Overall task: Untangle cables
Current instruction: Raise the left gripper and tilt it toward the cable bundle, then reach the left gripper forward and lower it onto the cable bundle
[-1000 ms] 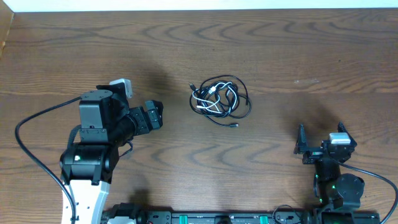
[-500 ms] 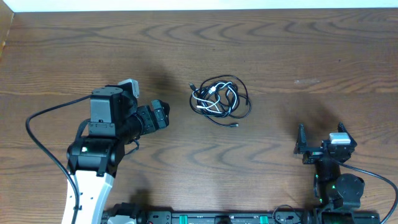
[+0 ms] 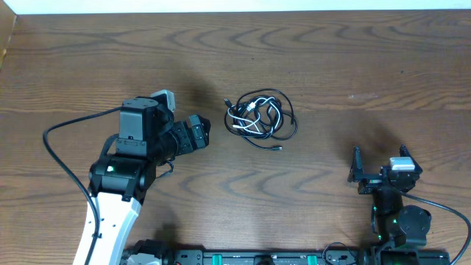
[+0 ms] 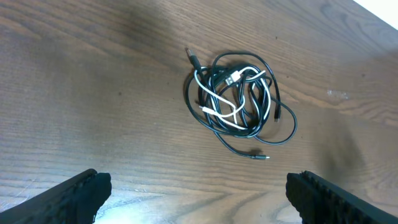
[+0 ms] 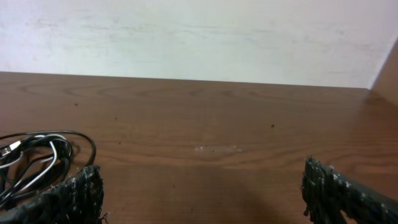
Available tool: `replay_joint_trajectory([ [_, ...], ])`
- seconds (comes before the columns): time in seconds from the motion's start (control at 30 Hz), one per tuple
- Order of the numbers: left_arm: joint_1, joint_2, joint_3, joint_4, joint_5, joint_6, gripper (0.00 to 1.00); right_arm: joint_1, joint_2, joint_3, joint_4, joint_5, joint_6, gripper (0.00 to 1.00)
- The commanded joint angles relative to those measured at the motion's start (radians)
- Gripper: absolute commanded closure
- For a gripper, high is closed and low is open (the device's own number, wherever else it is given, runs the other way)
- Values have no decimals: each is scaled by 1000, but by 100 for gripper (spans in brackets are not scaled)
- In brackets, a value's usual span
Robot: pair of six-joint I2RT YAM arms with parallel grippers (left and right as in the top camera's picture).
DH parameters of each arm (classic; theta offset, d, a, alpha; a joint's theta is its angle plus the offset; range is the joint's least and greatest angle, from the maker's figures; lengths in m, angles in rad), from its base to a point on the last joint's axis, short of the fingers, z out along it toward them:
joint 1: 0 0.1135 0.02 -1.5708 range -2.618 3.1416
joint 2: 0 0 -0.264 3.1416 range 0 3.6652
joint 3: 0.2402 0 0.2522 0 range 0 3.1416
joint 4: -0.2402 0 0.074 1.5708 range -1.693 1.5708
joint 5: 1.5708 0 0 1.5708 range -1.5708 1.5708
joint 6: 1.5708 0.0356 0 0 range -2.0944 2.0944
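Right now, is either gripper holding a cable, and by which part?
Nothing is held: the left gripper and the right gripper are both open, and the cables lie untouched.

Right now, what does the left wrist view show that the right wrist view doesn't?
Only the left wrist view shows the whole bundle of cables, its white cord woven through the black loops. The right wrist view shows more of the pale wall beyond the table, and just the bundle's edge. Both show that table and each arm's own fingers spread open at the bottom corners.
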Motion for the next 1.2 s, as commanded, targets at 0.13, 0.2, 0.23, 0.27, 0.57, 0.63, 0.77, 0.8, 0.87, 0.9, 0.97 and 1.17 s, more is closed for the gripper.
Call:
replay_joint_trajectory([
  [0.13, -4, 37, 26, 0, 12, -31, 2, 5, -10, -2, -4, -2, -12, 1],
  [0.2, -4, 51, 26, -1, 12, -32, 2, 5, -10, -2, -4, -3, -12, 1],
  [0.23, -4, 59, 26, -2, 12, -32, 2, 5, -10, -2, -4, -3, -12, 1],
  [0.27, -4, 66, 26, -3, 12, -32, 2, 5, -10, -2, -4, -2, -12, 1],
  [0.57, -4, 87, 26, -40, 12, -31, 2, 5, -10, -2, -4, -2, -12, 1],
  [0.63, -4, 87, 26, -46, 12, -32, 2, 5, -10, -2, -4, -2, -12, 1],
  [0.77, -4, 87, 26, -45, 11, -31, 2, 5, -10, -2, -4, -2, -12, 1],
  [0.8, -4, 87, 26, -45, 11, -31, 2, 5, -10, -2, -4, -2, -12, 1],
  [0.87, -4, 87, 26, -47, 11, -31, 2, 5, -10, -2, -4, -3, -12, 1],
  [0.9, -4, 87, 26, -48, 11, -31, 2, 5, -10, -2, -4, -3, -12, 1],
  [0.97, -4, 88, 26, -47, 11, -27, 2, 5, -10, -2, -4, -2, -12, 1],
  [1.17, -4, 90, 27, -16, 12, -28, 2, 5, -10, -2, -4, -3, -12, 1],
])
